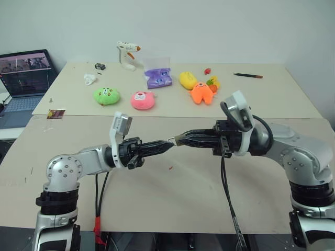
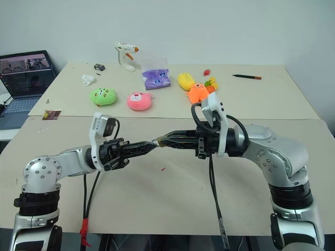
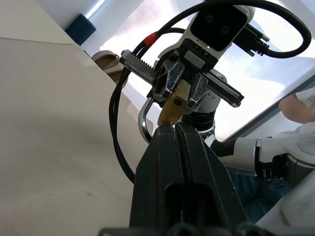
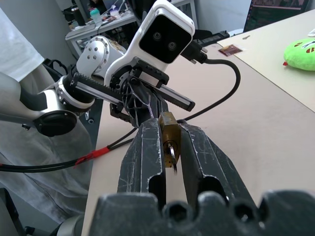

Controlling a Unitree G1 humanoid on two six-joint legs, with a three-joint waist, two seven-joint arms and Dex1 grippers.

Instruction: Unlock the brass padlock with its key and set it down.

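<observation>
Both arms meet tip to tip above the near table. My right gripper [image 1: 180, 140] is shut on the brass padlock [image 4: 170, 130], a small gold block pinched between its two fingers [image 4: 145, 147]. The brass padlock [image 3: 174, 105] tilts toward my left gripper [image 3: 172, 127], which is shut with its tips against the lock's end. A thin silvery loop [image 3: 143, 118] curves beside the lock. The key is hidden where the left tips meet the lock. In the right eye view my left gripper [image 2: 153, 145] points right and the right one points left.
On the far table lie a green plush [image 1: 107, 95], a pink plush [image 1: 142, 100], orange and yellow plushes [image 1: 201, 92], a purple pouch [image 1: 158, 77], a glue gun [image 1: 127, 54] and a pen [image 1: 248, 76]. A laptop [image 1: 23, 78] stands at the left. A person's white sleeve [image 4: 15, 49] shows beside the table.
</observation>
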